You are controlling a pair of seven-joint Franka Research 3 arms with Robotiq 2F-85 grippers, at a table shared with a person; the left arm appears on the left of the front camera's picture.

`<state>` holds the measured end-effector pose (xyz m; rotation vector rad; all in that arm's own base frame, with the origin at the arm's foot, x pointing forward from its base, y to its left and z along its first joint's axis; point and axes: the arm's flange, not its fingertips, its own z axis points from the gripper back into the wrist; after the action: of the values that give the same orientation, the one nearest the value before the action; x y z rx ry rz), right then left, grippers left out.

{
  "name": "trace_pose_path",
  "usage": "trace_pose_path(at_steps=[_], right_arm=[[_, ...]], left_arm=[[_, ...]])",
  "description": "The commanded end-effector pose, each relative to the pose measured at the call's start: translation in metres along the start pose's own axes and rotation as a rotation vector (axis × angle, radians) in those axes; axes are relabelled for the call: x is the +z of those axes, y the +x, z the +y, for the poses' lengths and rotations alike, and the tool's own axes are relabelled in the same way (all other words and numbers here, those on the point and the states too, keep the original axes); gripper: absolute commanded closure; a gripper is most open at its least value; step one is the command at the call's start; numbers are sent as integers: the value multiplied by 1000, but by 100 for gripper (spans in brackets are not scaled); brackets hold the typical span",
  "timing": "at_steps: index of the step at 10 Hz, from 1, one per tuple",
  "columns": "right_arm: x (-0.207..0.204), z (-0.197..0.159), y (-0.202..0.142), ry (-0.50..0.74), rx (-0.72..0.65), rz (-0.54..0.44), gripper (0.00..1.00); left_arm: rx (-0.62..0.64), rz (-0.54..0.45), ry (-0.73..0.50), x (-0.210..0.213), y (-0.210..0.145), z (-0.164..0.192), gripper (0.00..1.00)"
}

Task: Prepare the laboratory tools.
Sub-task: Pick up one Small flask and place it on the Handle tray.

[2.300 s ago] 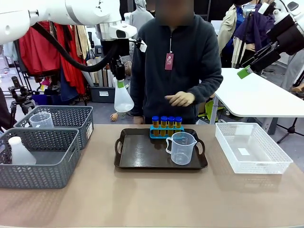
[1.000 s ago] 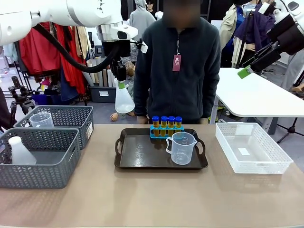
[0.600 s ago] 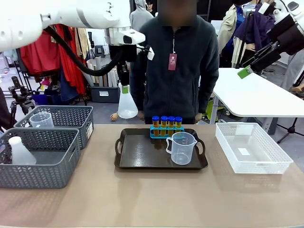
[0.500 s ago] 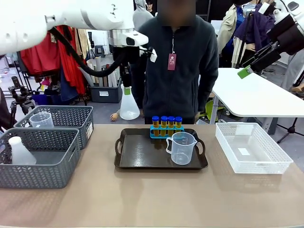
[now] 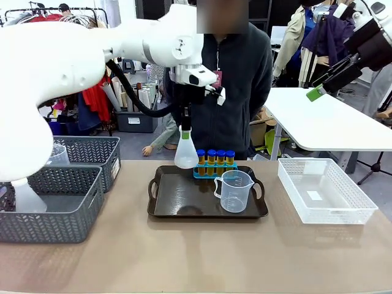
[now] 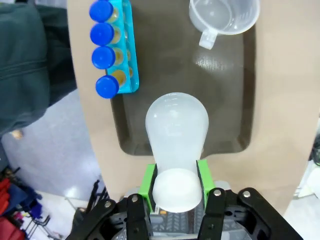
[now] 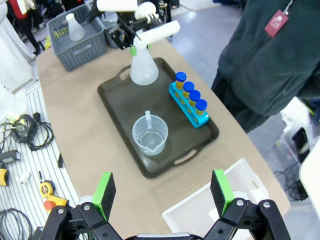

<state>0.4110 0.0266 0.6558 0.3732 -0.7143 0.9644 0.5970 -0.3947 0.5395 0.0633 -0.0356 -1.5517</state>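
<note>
The conical flask (image 5: pixel 185 153) hangs by its neck in the left gripper (image 6: pixel 176 186), clamped, above the tray's (image 5: pixel 165 208) far left corner. Lower it straight, clear of the tube rack (image 5: pixel 214 171). The right gripper (image 7: pixel 162 192) is spread wide, empty.

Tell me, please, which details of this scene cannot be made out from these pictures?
- Conical flask neck sides: left wrist view, covered by the left gripper pads clamping them.
- Whether the flask touches the tray: front view suggests a gap; angle leaves it unsure.
- Tube lower ends: front view, sunk in the blue rack.
- Measuring cup markings: too small.
- Flask in the grey basket: front view, partly behind the left arm.
</note>
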Motion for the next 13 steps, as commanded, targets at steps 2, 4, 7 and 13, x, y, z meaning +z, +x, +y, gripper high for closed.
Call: trace_pose_path(at_steps=[2, 4, 7, 13], right_arm=[[0, -1, 1, 14, 2, -23, 0], [0, -1, 1, 14, 2, -23, 0], [0, -1, 1, 14, 2, -23, 0], [0, -1, 1, 14, 2, -23, 0]], left_arm=[[-45, 3, 4, -15, 12, 7, 100], [-53, 11, -13, -36, 11, 1, 100], [-73, 20, -32, -67, 10, -3, 100], [-66, 15, -78, -99, 2, -5, 100]])
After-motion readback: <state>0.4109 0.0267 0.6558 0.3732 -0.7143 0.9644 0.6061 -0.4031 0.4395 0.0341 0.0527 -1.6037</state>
